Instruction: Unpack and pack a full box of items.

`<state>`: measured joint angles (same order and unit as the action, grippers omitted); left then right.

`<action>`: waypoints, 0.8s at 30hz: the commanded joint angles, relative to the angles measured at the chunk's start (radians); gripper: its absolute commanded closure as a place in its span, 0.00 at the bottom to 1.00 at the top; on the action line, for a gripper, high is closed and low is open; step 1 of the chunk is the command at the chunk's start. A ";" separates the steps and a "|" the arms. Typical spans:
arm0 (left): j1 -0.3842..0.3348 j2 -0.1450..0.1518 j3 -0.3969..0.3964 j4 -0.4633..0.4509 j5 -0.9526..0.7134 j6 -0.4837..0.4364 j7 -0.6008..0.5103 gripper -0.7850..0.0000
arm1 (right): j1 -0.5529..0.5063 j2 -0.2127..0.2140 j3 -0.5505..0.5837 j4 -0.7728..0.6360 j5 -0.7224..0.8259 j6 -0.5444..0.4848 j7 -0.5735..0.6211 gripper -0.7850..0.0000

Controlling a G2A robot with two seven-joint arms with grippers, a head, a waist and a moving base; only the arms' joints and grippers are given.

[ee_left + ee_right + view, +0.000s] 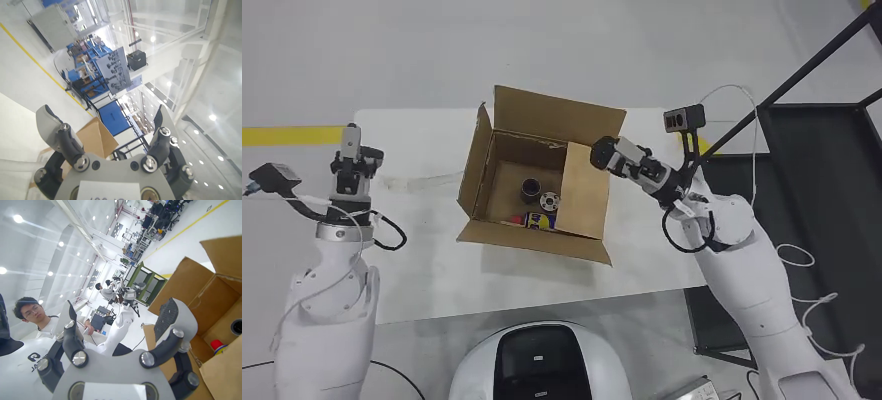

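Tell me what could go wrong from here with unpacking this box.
The open right gripper hangs close above a side flap of the box; lowering, it might catch the flap and shove the box. The dark cylinder and the spray can lie close together inside, so grasping one may knock the other.

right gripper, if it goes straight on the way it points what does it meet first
Probably nothing close: the open right gripper aims over the cardboard box, past its raised flap. Farther along that line stands the left arm; depth is unclear.
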<state>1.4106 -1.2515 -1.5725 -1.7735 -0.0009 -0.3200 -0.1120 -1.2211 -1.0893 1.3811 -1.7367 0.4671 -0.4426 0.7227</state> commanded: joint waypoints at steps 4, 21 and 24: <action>-0.012 -0.016 0.107 -0.001 -0.159 0.128 -0.024 0.00 | -0.018 0.008 0.080 -0.017 0.018 0.005 -0.007 0.00; -0.069 -0.034 0.257 -0.071 -0.328 0.475 -0.118 0.00 | -0.132 0.020 0.202 -0.063 -0.028 0.034 -0.042 0.00; -0.086 -0.035 0.281 -0.043 -0.276 0.517 -0.093 0.00 | -0.136 0.020 0.208 -0.066 -0.029 0.035 -0.045 0.00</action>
<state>1.3311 -1.2861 -1.3016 -1.8267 -0.3008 0.1826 -0.2213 -1.3563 -1.0695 1.5875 -1.8016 0.4379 -0.4078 0.6791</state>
